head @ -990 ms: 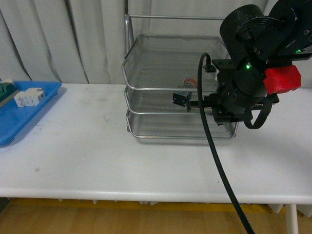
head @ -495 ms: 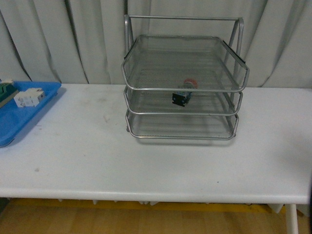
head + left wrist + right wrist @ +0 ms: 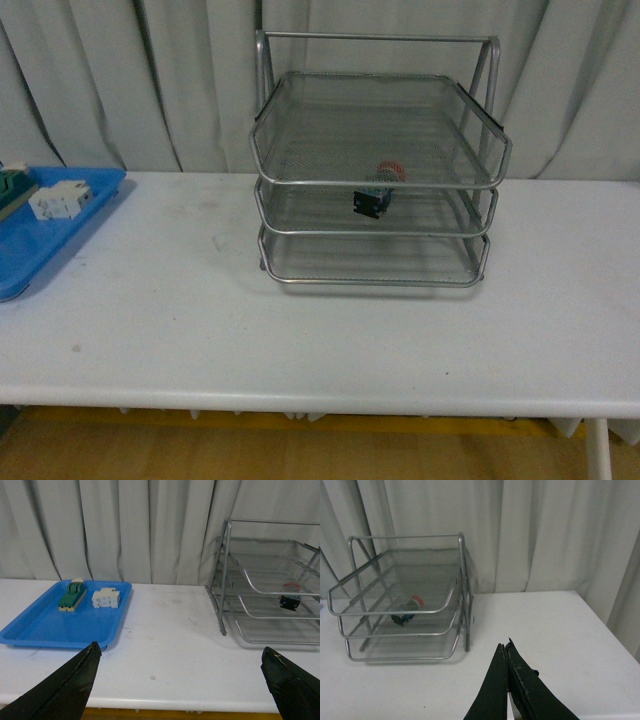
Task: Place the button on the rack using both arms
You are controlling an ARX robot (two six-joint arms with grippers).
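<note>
Button (image 3: 378, 188) lies on its side on the middle tier of the rack (image 3: 377, 182), red cap toward the back, dark body toward the front rim. Neither arm appears in the front view. The left gripper (image 3: 180, 680) has its fingers spread wide above the white table (image 3: 320, 320), holding nothing. The right gripper (image 3: 506, 680) has its fingers pressed together, empty, well apart from the rack. A blue tray (image 3: 40, 235) carries a white terminal block (image 3: 60, 199).
</note>
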